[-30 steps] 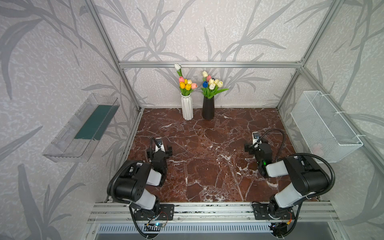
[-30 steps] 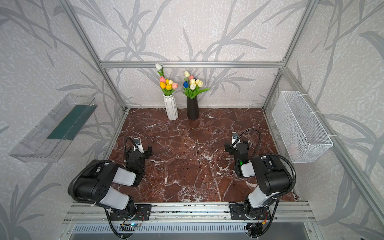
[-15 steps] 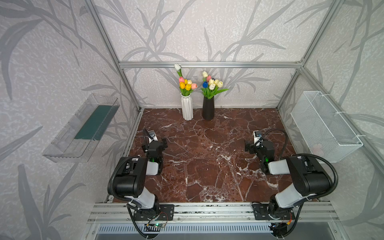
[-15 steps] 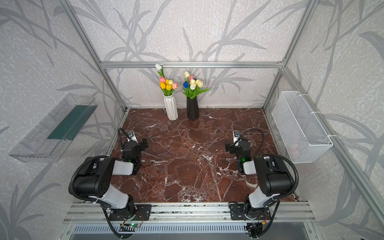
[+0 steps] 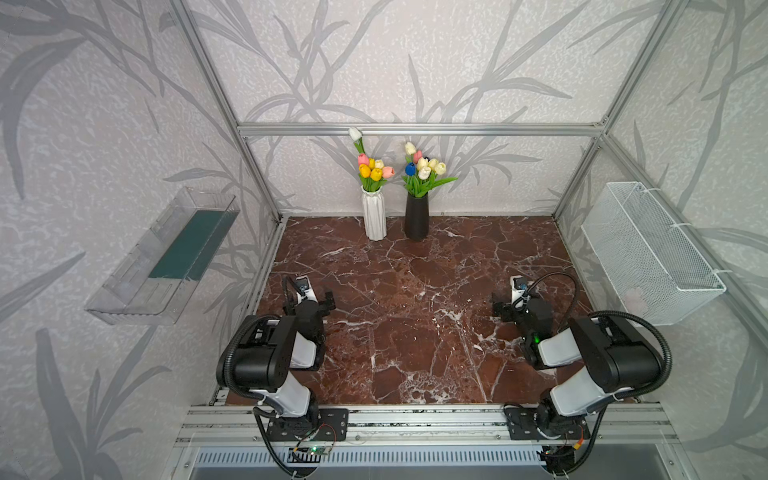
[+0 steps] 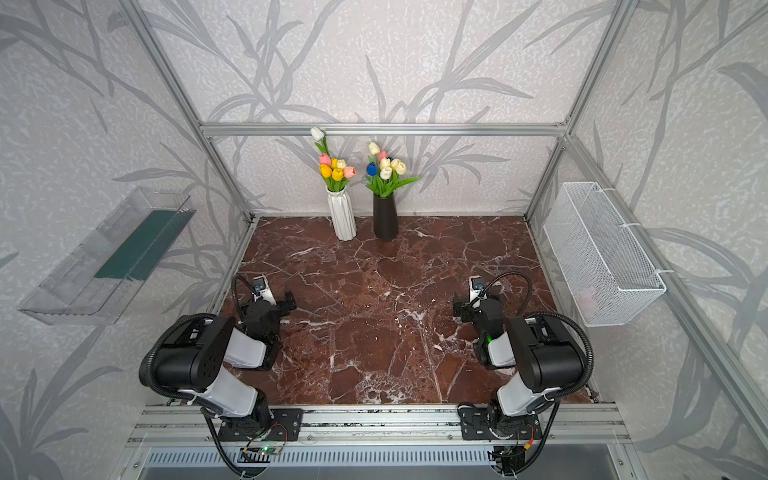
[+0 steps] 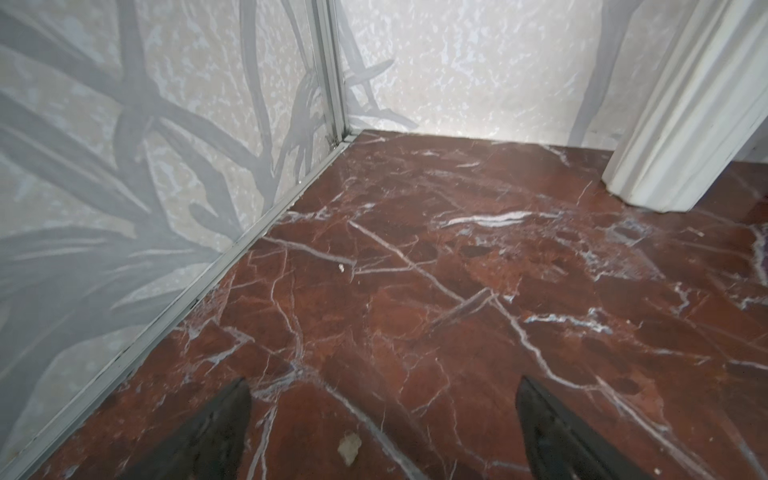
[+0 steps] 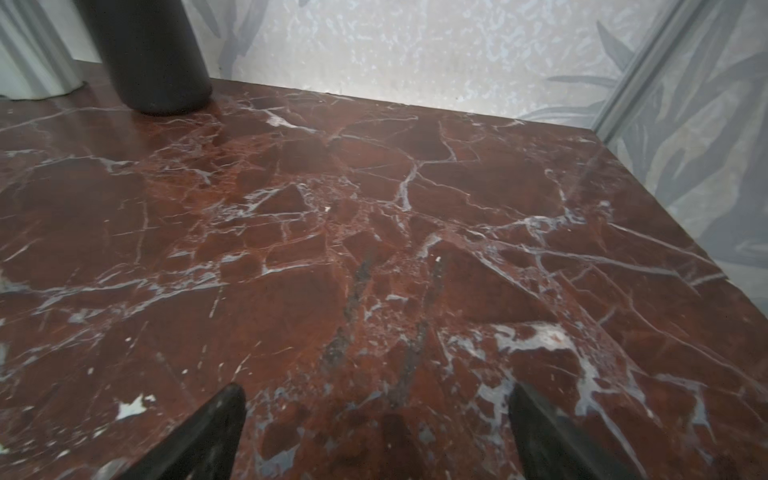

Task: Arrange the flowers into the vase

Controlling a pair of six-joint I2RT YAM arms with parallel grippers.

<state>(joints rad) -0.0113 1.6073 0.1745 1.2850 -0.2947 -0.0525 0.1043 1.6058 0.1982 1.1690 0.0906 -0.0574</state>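
Light, bendy flowers point(image 5: 375, 169), probably best pinched by the stems point(image 5: 371, 184), stand in a white vase point(image 5: 374, 216) and a black vase point(image 5: 416, 218) well ahead of left gripper point(image 7: 383, 386) and right gripper point(image 8: 376, 390), both wide open, empty

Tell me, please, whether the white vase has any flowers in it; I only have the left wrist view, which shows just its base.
Observer: Yes, the white vase holds tulips: pink, yellow and one tall white.
Operator: Thank you. Is there another vase?
Observer: A black vase stands beside it, not touching, with a second bunch.
Operator: Is the other arm carrying anything?
Observer: No, the right tool is open and empty.
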